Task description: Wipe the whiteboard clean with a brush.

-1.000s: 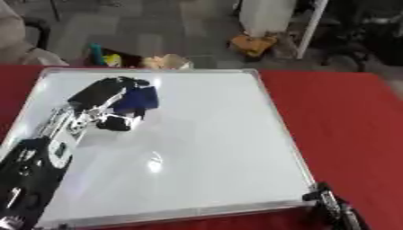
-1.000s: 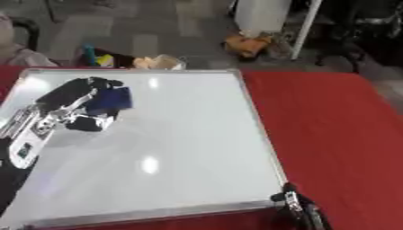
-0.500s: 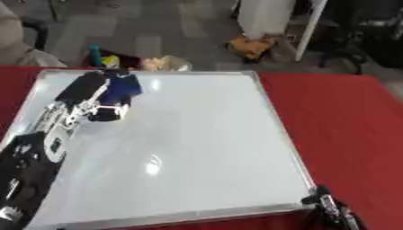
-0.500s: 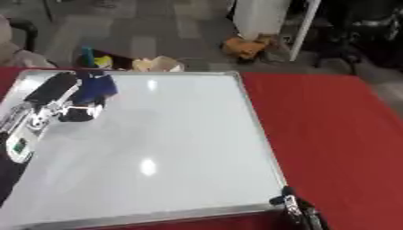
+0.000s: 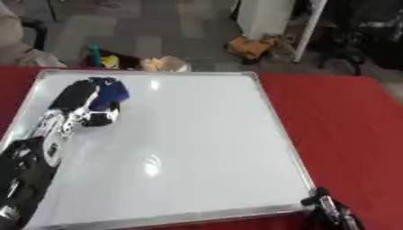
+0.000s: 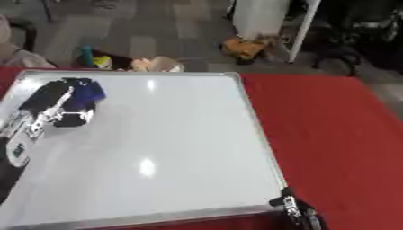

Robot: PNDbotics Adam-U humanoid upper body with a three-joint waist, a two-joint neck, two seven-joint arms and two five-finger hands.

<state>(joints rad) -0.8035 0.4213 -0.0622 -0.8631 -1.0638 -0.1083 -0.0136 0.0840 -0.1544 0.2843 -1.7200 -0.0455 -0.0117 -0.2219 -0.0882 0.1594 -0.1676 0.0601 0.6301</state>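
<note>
We look down on a whiteboard (image 5: 181, 143) lying flat on a red surface (image 5: 346, 121). Our left hand (image 5: 82, 103) reaches in from the left and rests on the board's far left corner, its fingers (image 5: 75, 92) curled over a blue brush (image 5: 113, 90) that sits against the board. The board shows plain white with glare spots. Our right hand (image 5: 334, 213) shows at the near right corner, just beside the board's edge; we cannot tell how it is set.
</note>
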